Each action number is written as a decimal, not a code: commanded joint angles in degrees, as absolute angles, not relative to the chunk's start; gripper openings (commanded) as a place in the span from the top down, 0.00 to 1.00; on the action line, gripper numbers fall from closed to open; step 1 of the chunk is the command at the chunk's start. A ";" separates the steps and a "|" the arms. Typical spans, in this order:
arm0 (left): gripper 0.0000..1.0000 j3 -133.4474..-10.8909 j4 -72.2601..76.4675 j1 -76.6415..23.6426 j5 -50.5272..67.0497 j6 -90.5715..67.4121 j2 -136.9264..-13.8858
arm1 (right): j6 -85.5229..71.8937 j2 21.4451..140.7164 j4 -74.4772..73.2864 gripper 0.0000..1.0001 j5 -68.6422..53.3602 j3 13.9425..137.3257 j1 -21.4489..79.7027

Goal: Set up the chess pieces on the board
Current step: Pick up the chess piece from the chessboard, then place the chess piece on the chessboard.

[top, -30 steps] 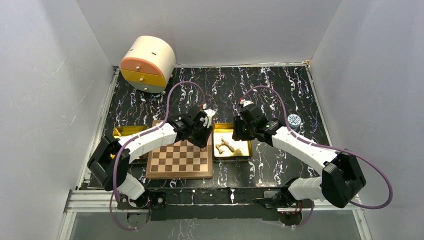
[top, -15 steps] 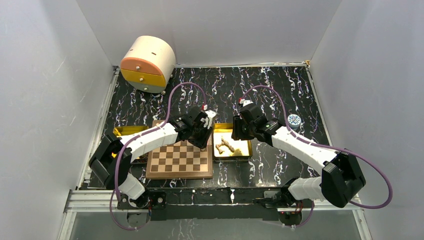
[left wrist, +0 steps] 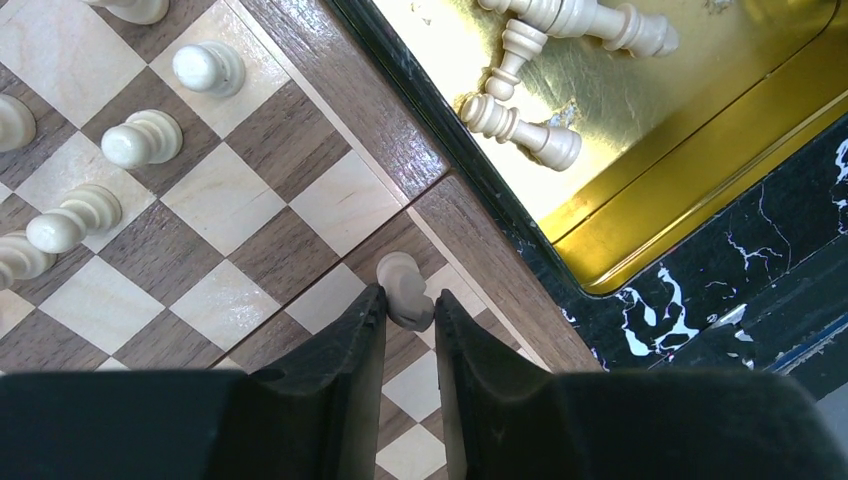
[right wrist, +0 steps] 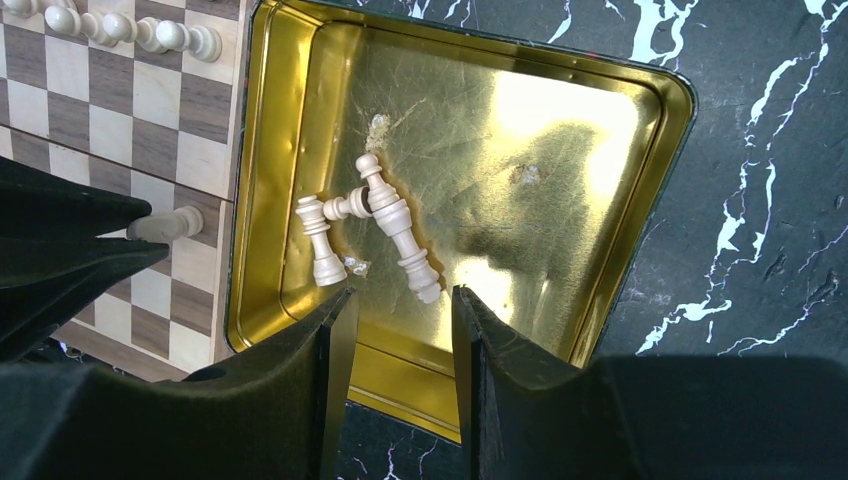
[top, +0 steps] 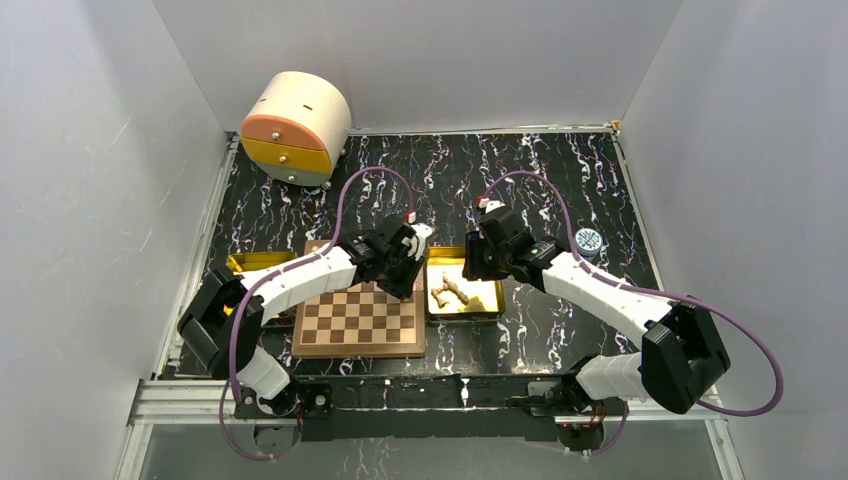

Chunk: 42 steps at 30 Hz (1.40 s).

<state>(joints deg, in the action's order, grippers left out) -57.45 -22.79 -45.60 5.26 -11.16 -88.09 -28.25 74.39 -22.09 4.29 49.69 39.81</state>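
Left gripper [left wrist: 408, 312] has narrowed onto a piece [left wrist: 403, 288] at the board [left wrist: 250, 200] edge, lower centre of its wrist view, tips touching both sides. Probably a re-seat. Right gripper [right wrist: 400, 300] is half open and empty above four loose pieces [right wrist: 395, 225] in the tray [right wrist: 600, 150].

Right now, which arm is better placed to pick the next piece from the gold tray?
Right. The right hand hangs open over the tray, above four lying pieces; the left hand is busy on the board, closed on an edge piece.

Left end effector [left wrist: 408, 300] narrow, right end effector [right wrist: 400, 295] wider.
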 commanded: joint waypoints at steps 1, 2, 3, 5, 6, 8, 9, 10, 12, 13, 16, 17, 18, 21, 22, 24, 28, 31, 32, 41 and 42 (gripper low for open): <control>0.81 -57.44 -23.96 -45.98 3.85 -11.19 -86.00 | -27.86 74.17 -19.92 0.52 3.97 49.71 39.62; 0.83 -57.71 -24.08 -46.01 2.84 -11.55 -85.63 | -27.83 74.10 -19.95 0.52 3.96 49.72 39.60; 0.84 -57.96 -24.37 -46.03 1.57 -11.90 -85.22 | -27.82 74.05 -19.90 0.52 3.97 49.82 39.62; 0.87 -58.89 -25.42 -46.04 -1.88 -12.86 -84.51 | -27.90 74.07 -19.94 0.52 3.86 49.83 39.64; 0.87 -59.54 -25.95 -45.99 -3.11 -13.37 -84.21 | -28.01 74.01 -19.91 0.51 3.93 49.82 39.59; 0.88 -61.25 -26.95 -45.94 -4.87 -14.06 -83.74 | -28.16 73.88 -19.79 0.49 3.95 49.70 39.62; 0.88 -62.36 -27.49 -45.83 -5.49 -14.39 -83.56 | -28.21 73.78 -19.78 0.47 4.03 49.62 39.69; 0.88 -63.50 -28.05 -45.71 -6.09 -14.67 -83.58 | -28.21 73.61 -19.83 0.46 4.02 49.58 39.63; 0.88 -66.02 -29.05 -45.18 -6.69 -15.26 -83.50 | -28.30 73.24 -19.66 0.43 3.92 49.15 39.61; 0.88 -67.07 -29.28 -44.76 -6.76 -15.45 -83.50 | -28.34 72.99 -19.46 0.41 3.81 48.97 39.60; 0.88 -70.50 -29.89 -42.95 -6.79 -15.64 -83.84 | -28.65 72.54 -18.93 0.34 3.30 48.30 39.66; 0.89 -71.32 -29.96 -42.16 -6.91 -15.64 -84.03 | -28.84 72.33 -18.75 0.31 3.09 48.11 39.59; 0.89 -71.89 -30.09 -41.25 -6.99 -15.64 -84.43 | -28.90 72.20 -18.60 0.30 2.94 47.96 39.69; 0.89 -73.29 -30.03 -37.76 -6.35 -15.82 -85.80 | -29.09 71.76 -18.19 0.26 2.21 47.50 39.57; 0.89 -73.67 -29.90 -36.79 -6.38 -15.75 -86.29 | -29.20 71.55 -18.01 0.25 2.00 47.28 39.66; 0.89 -74.25 -29.34 -35.16 -5.88 -15.30 -87.37 | -29.22 71.30 -17.77 0.23 1.84 47.13 39.65; 0.90 -75.07 -27.53 -33.86 -5.55 -14.10 -89.85 | -29.01 70.86 -17.67 0.22 1.68 46.93 39.67; 0.91 -76.54 -27.34 -33.61 -5.95 -12.85 -92.66 | -28.92 70.70 -17.56 0.21 1.80 46.85 39.68; 0.89 -76.80 -27.04 -33.58 -6.04 -12.54 -93.43 | -28.92 70.61 -17.51 0.21 1.83 46.80 39.70; 0.89 -78.43 -25.41 -33.49 -5.36 -11.89 -98.12 | -28.85 69.66 -17.42 0.20 2.40 46.32 39.61; 0.90 -78.29 -25.14 -33.56 -5.10 -11.87 -98.41 | -28.81 69.65 -17.44 0.20 2.38 46.32 39.59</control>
<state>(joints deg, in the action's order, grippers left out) -75.94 -26.39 -33.56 -5.30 -12.71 -98.32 -28.75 71.48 -19.38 2.35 46.44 39.81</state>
